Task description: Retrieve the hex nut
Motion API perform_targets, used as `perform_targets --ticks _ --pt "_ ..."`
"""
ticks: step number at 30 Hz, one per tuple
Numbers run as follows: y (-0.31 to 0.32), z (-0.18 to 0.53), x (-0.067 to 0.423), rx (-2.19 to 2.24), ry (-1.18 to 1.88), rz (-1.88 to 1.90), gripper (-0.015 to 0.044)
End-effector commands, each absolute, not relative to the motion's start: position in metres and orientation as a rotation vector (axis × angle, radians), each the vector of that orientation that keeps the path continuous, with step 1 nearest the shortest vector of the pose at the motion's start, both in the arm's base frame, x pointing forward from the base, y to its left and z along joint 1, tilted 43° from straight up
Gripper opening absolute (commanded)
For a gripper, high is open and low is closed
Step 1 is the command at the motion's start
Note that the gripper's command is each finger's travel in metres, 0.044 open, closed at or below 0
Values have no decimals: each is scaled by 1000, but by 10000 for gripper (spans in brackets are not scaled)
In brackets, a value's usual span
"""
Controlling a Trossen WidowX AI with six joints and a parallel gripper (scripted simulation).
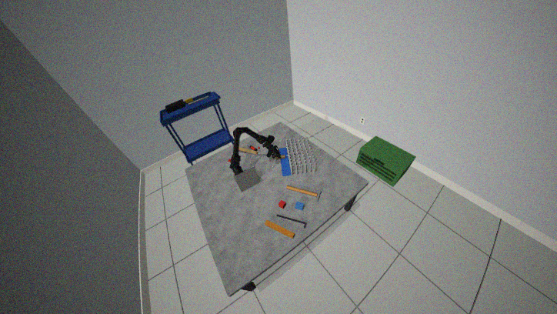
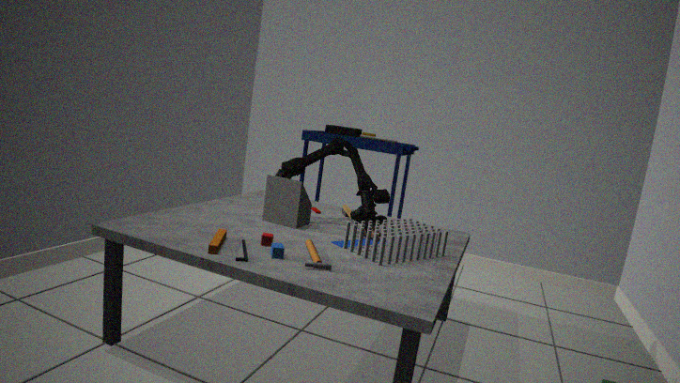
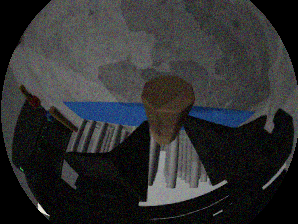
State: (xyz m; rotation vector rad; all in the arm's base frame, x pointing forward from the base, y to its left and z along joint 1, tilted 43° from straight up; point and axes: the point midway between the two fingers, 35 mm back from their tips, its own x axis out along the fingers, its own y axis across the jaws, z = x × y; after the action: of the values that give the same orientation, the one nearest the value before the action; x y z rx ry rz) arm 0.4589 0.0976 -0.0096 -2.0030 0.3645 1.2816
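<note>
Two dark fingers were clamped on a round wooden handle (image 3: 168, 106), its blunt end jutting ahead of them. Beyond it lay the flat blue strip (image 3: 107, 112); slim metal spacers (image 1: 301, 155) stood nearby on the mottled grey bench (image 1: 233, 234). The nut could not be seen.

The spacers (image 1: 301, 155) stand upright in a dense grey grid near the far edge of the tabletop (image 1: 233, 242). The taped strip (image 1: 285, 162) is a flat blue band lying along the grid's front side. A wooden-handled tool (image 1: 249, 150) is clamped in the end effector (image 1: 277, 155), its handle end (image 3: 168, 106) over the strip. The nut is too small to make out.
</note>
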Motion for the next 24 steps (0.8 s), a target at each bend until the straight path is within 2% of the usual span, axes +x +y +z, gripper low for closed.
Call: perform_targets --ticks 1,24 --pt "98 -14 459 -2000 354 1296 0" --pt "101 -9 456 -1997 352 1298 0"
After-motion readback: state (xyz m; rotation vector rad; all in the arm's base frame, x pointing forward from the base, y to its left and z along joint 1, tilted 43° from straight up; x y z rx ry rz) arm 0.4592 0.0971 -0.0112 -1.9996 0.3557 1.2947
